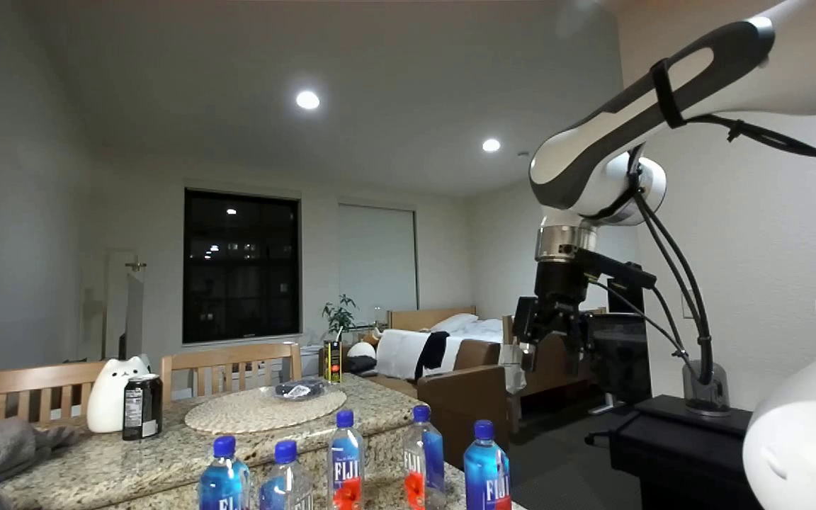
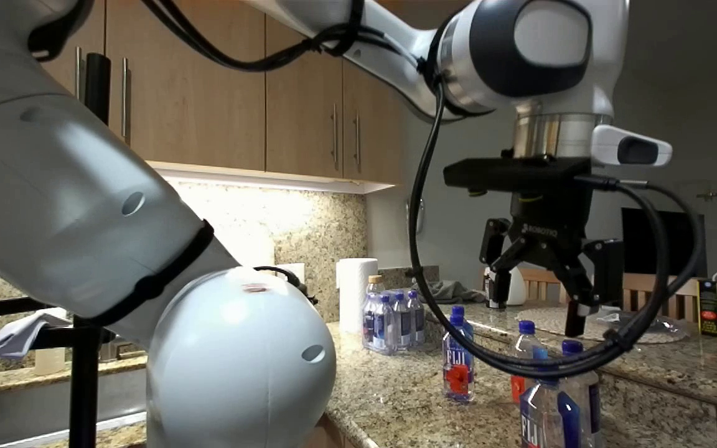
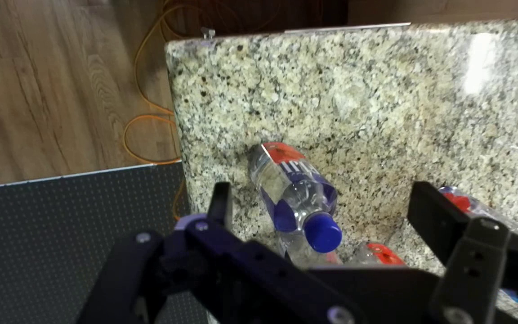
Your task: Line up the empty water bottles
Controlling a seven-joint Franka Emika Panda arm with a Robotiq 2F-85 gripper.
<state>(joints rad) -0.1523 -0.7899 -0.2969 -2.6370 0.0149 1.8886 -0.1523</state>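
Several clear water bottles with blue caps stand upright on the granite counter (image 3: 353, 99). In an exterior view they spread along the bottom, with one bottle (image 1: 487, 471) at the right end and another (image 1: 346, 460) mid-row. In an exterior view a bottle (image 2: 458, 358) stands apart from a pair (image 2: 545, 417) near the front. My gripper (image 2: 539, 311) is open and empty, above the bottles. In the wrist view one bottle (image 3: 290, 189) shows between the open fingers, untouched. Parts of other bottles (image 3: 380, 253) are hidden behind the gripper.
More bottles (image 2: 393, 320) cluster at the back beside a paper towel roll (image 2: 358, 292). A raised ledge (image 1: 181, 453) holds a round mat (image 1: 238, 411), a black can (image 1: 142, 407) and a white cat figure (image 1: 105, 404). The counter edge borders a wooden floor (image 3: 61, 90).
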